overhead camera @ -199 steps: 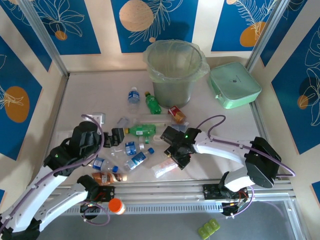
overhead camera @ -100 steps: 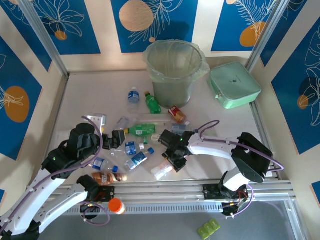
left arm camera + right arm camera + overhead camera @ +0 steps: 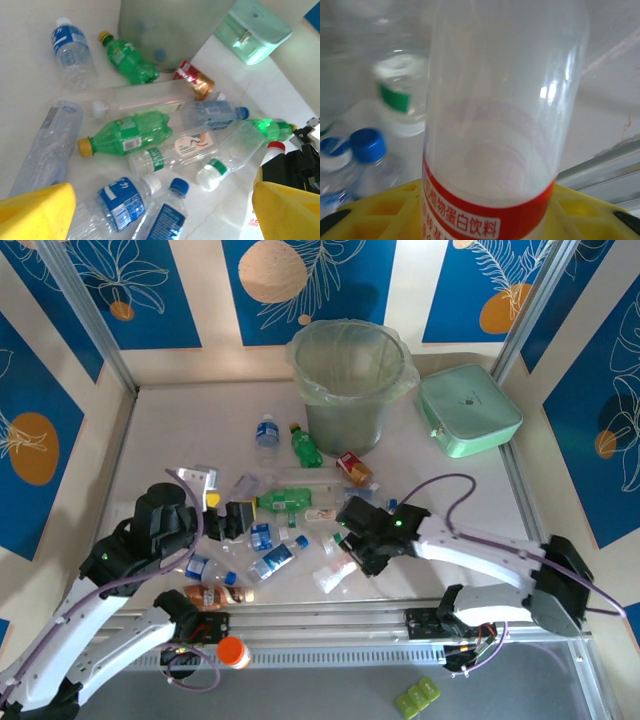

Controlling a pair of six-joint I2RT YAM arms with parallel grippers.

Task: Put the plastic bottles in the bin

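Observation:
Several plastic bottles lie scattered in the middle of the table in front of the bin (image 3: 350,380), a tall round grey-green bucket with a bag liner. My left gripper (image 3: 235,520) hangs open above two blue-labelled bottles (image 3: 117,205), its yellow fingers (image 3: 35,210) wide apart. A green bottle (image 3: 130,132) lies just beyond them. My right gripper (image 3: 354,550) is shut on a clear red-labelled bottle (image 3: 500,150), which sits between its yellow fingers (image 3: 375,210). That bottle (image 3: 335,575) lies low near the front rail.
A flat mint-green box (image 3: 468,410) sits right of the bin. Metal rails (image 3: 380,620) run along the table's front edge, with an orange-capped item (image 3: 232,651) on them. A brown-labelled bottle (image 3: 215,594) lies by the left arm. Blue panels wall the sides.
My right arm swung its elbow out to the right and its jaws narrowed onto the red-labelled bottle, which shifted slightly. My left gripper's jaws narrowed a little.

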